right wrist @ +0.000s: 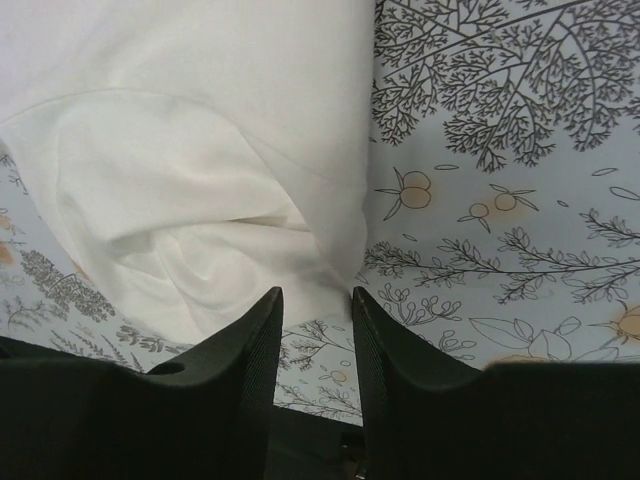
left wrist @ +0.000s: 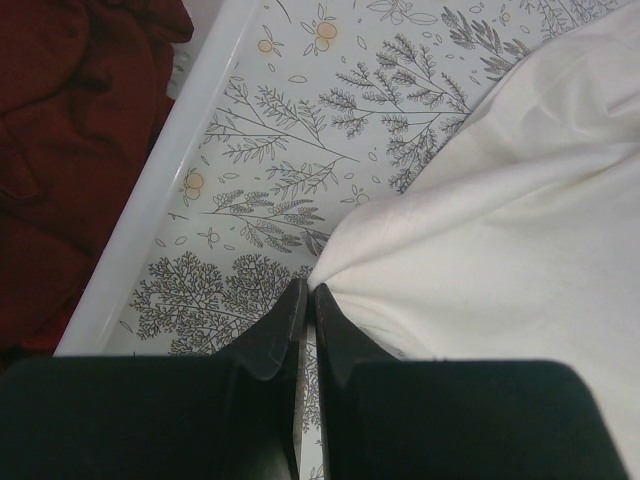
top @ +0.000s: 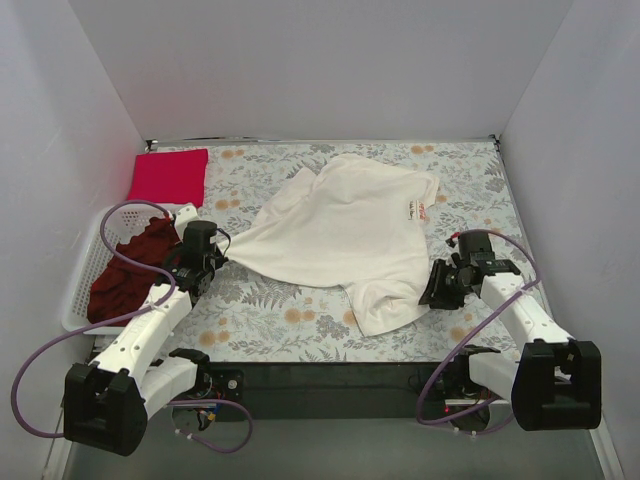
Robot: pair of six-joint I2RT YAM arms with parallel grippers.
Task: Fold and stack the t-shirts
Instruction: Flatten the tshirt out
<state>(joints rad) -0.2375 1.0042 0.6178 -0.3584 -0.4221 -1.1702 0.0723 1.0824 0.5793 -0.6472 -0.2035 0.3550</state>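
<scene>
A large cream-white t-shirt (top: 345,235) lies spread and rumpled on the floral table cloth (top: 290,325). My left gripper (top: 218,250) is shut on its left corner; in the left wrist view the cloth (left wrist: 500,220) bunches into the closed fingertips of that gripper (left wrist: 308,292). My right gripper (top: 432,285) stands open at the shirt's lower right edge. In the right wrist view that gripper (right wrist: 317,295) has its jaws apart, with the wrinkled cloth (right wrist: 200,150) just ahead of its tips. A folded crimson-pink t-shirt (top: 168,175) lies at the back left. A dark maroon t-shirt (top: 125,270) sits crumpled in the basket.
The white lattice basket (top: 82,270) stands at the left edge, its rim (left wrist: 160,190) close beside my left gripper. White walls close in the table on three sides. A dark strip runs along the near edge between the arm bases.
</scene>
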